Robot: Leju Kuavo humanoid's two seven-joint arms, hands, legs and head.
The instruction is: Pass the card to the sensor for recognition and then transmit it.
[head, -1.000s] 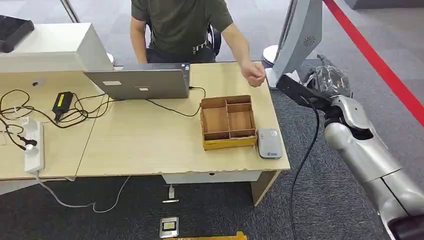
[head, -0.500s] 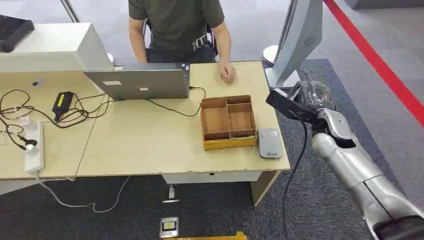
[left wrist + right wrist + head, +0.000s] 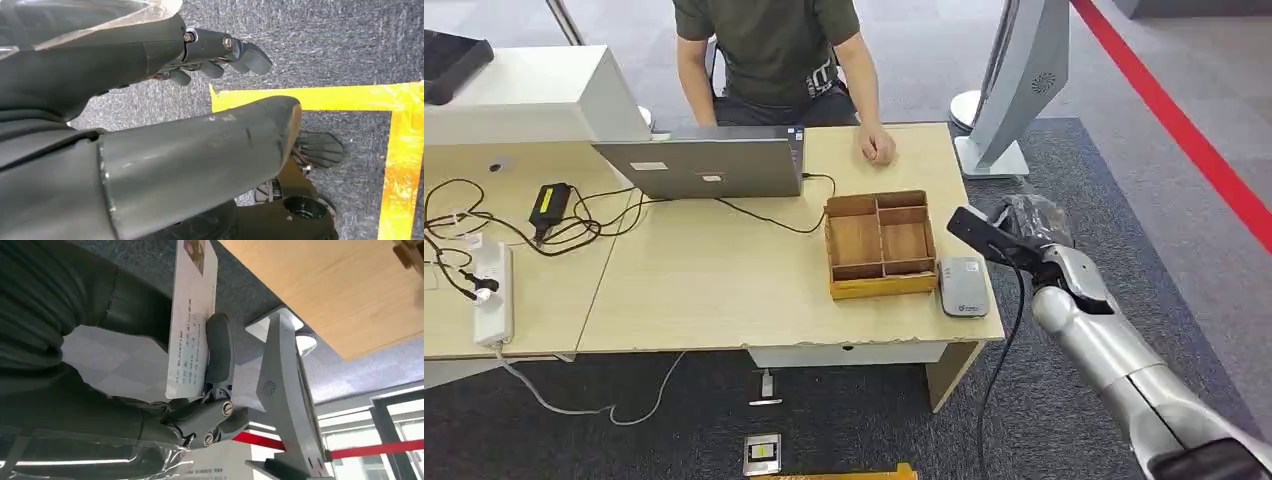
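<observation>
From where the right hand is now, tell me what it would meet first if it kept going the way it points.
Most likely the card reader: the right hand holds the card aimed toward the table's near right corner, where the reader lies beside the wooden tray. Height above it is unclear.

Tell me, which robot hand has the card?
The right hand; its fingers pinch the white card. The left hand holds nothing.

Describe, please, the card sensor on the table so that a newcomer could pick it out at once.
Start at the light wooden table and go to its near corner on the robot's right. There, beside the divided wooden tray, lies the card sensor: a small, flat, grey pad with rounded corners, the only grey slab at that end.
</observation>
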